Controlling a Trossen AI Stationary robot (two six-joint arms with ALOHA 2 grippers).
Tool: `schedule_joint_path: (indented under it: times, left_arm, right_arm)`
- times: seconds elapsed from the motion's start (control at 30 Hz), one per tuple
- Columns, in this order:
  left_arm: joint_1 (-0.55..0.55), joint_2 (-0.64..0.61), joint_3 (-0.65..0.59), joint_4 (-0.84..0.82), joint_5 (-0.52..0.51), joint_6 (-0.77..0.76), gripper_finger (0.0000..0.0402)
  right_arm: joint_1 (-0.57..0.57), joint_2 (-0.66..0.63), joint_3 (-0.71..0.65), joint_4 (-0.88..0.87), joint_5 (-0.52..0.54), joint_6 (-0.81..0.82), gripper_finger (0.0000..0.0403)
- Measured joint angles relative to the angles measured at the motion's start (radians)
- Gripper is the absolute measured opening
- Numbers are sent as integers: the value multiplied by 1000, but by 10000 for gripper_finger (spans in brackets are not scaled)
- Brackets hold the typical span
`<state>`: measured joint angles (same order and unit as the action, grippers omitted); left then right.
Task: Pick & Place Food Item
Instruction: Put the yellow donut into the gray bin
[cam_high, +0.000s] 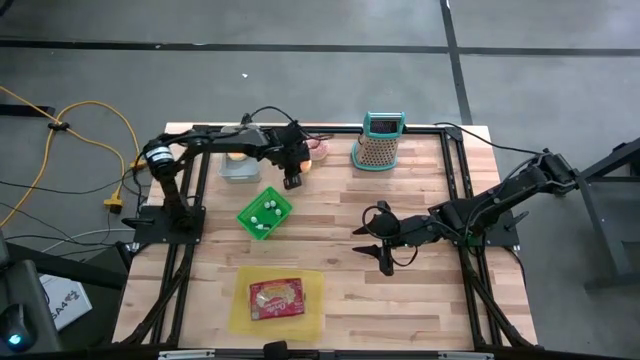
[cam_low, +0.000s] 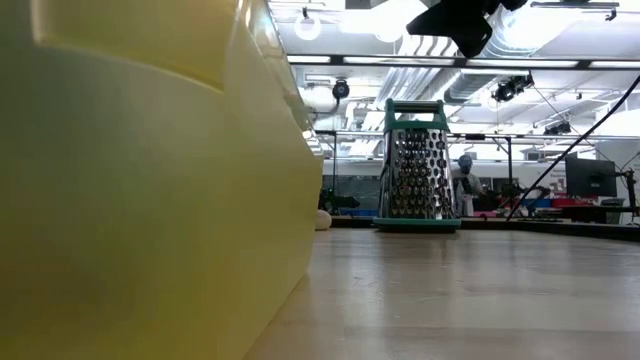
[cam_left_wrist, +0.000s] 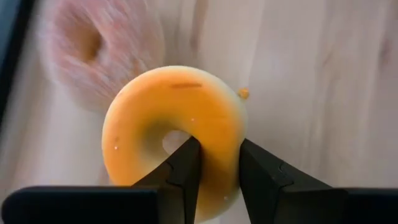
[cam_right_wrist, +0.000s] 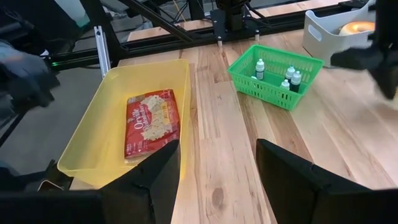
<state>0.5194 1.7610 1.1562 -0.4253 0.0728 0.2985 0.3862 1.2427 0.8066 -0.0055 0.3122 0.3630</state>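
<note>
An orange-glazed donut sits between the fingers of my left gripper, which is shut on it near the table's far edge. A pink donut lies on the wood just beyond it. Another donut lies in a white bin. My right gripper hangs open and holding nothing over the middle right of the table; its fingers stand wide apart in the right wrist view. My left gripper has the orange donut by the near part of its ring. One finger reaches into the hole and the other is against the outer edge. The fingers come slanting down from the table's left. I cannot tell if the donut is clear of the wood.
A green basket of small bottles stands left of centre. A yellow tray holding a red popcorn packet is near the front edge. A metal grater stands at the far edge. Bare wood lies between the arms.
</note>
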Motion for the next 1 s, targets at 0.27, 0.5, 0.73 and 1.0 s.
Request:
schedule_joint_path:
  times: [0.27, 0.5, 0.73, 1.0]
  left_arm:
    - [9, -240, 3, -160, -87, -11, 90]
    - [64, -424, 3, -326, -125, -139, 90]
    - [148, -456, -7, -500, -162, -246, 90]
    - [168, -455, -110, -463, -200, -272, 90]
  right_arm:
    - [0, 0, 0, -6, 0, 3, 197]
    - [0, 0, 0, -7, 0, 3, 197]
    - [0, 0, 0, -7, -2, 3, 197]
    - [0, 0, 0, -13, -54, 30, 197]
